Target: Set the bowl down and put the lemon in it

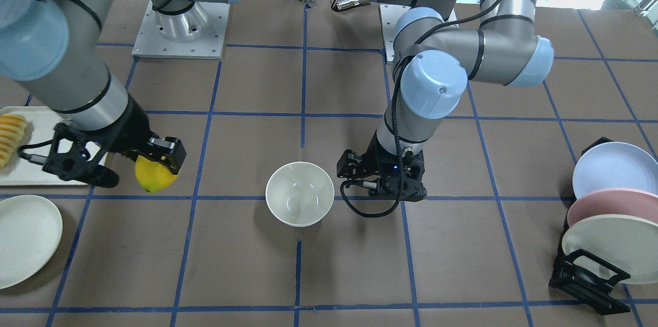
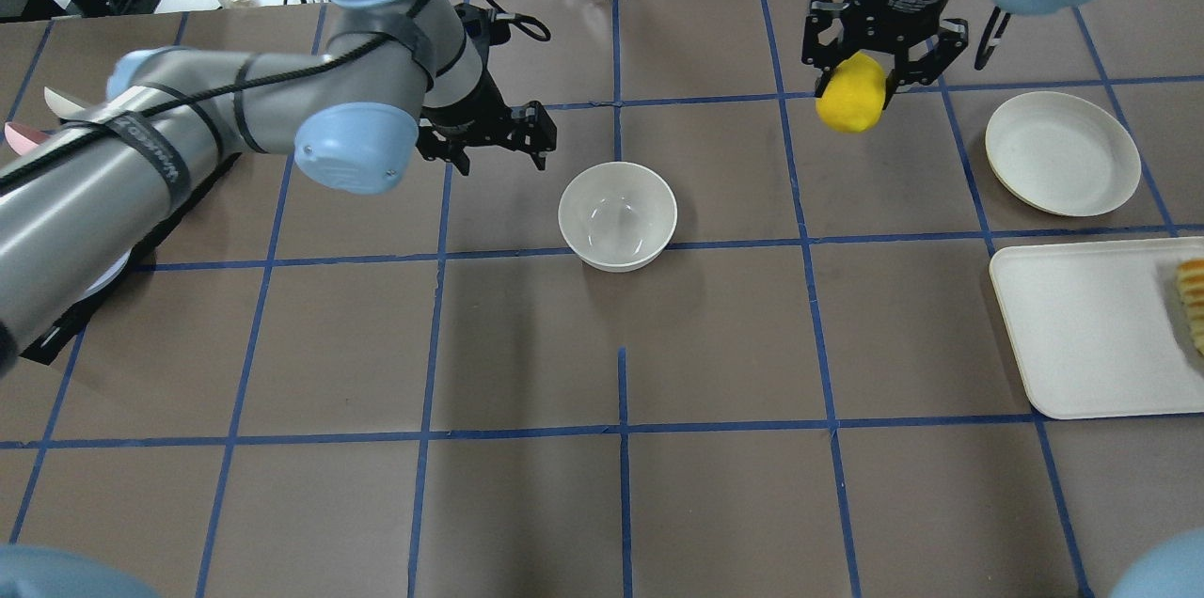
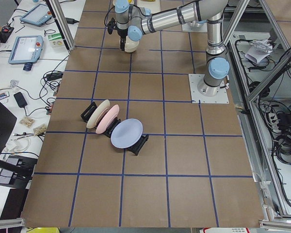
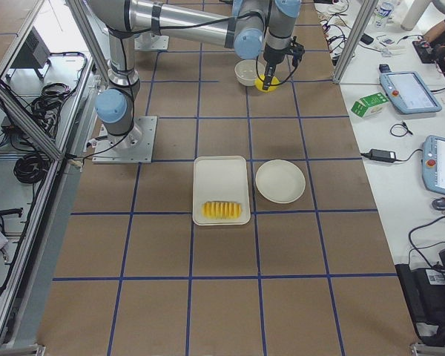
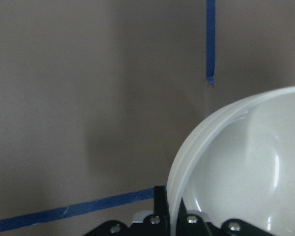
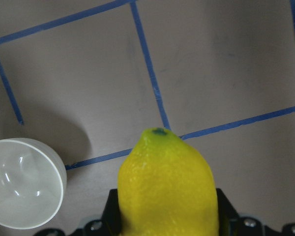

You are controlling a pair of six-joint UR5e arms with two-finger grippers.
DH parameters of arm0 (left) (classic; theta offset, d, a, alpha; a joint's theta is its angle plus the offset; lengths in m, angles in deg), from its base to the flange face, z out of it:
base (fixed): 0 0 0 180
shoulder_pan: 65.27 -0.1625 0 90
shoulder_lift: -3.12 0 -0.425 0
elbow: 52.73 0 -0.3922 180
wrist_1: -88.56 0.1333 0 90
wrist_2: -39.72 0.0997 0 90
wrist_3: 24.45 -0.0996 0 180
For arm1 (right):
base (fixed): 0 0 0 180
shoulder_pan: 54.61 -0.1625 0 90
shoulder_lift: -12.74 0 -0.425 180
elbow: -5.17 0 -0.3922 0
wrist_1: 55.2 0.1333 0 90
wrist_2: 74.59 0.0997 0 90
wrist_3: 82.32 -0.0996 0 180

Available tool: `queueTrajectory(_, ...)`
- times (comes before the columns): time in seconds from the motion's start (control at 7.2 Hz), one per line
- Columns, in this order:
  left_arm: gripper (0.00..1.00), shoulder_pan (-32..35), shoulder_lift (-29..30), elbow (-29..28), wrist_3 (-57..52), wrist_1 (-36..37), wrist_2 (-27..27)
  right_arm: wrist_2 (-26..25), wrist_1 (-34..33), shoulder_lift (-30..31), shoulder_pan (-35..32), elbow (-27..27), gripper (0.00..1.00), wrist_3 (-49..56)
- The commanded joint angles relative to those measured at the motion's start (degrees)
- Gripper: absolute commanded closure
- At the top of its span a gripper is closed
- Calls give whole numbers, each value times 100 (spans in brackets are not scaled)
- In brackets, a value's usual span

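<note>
The cream-white bowl point(image 1: 299, 193) stands upright and empty on the table near its middle; it also shows in the overhead view point(image 2: 617, 214) and in the left wrist view point(image 5: 246, 167). My left gripper point(image 2: 499, 147) is open and empty, close beside the bowl on its left in the overhead view and not touching it; it also shows in the front view point(image 1: 383, 185). My right gripper point(image 2: 858, 95) is shut on the yellow lemon point(image 2: 851, 92) and holds it above the table, well to the bowl's right. The lemon also shows in the front view point(image 1: 153, 177) and fills the right wrist view point(image 6: 167, 187).
A flat cream plate point(image 2: 1063, 153) and a rectangular cream tray point(image 2: 1082, 325) with a golden-yellow bread roll point(image 2: 1193, 302) lie on the robot's right. A black rack with three plates point(image 1: 611, 214) stands on the robot's left.
</note>
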Motion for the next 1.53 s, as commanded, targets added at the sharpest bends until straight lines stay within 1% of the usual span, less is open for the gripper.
queueTrajectory(0.0, 0, -284, -759, -253, -539, -1257, 591, 142, -273, -90, -635, 16, 100, -349)
queueTrajectory(0.14, 0, -337, -1068, -262, -1352, -1932, 591, 143, -518, -273, -977, 16, 100, -427)
queueTrajectory(0.28, 0, -546, -1306, -392, -1473, -2157, 513, 135, -895, -588, -1328, 16, 100, -646)
queueTrajectory(0.42, 0, -766, -1395, -715, -1483, -2751, 199, 109, -1255, -922, -1601, 16, 100, -813)
queueTrajectory(0.56, 0, -716, -1448, -858, -1483, -2896, 248, 134, -1372, -1126, -1648, 16, 100, -798)
queueTrajectory(0.69, 0, -698, -1405, -842, -1457, -2862, 335, 143, -1652, -1345, -1683, 7, 100, -806)
queueTrajectory(1.11, 0, -680, -1300, -833, -1448, -2844, 257, 310, -1681, -1593, -1762, 60, 100, -815)
queueTrajectory(1.39, 0, -680, -1440, -815, -1439, -2862, 170, 424, -1672, -1646, -1789, 112, 100, -937)
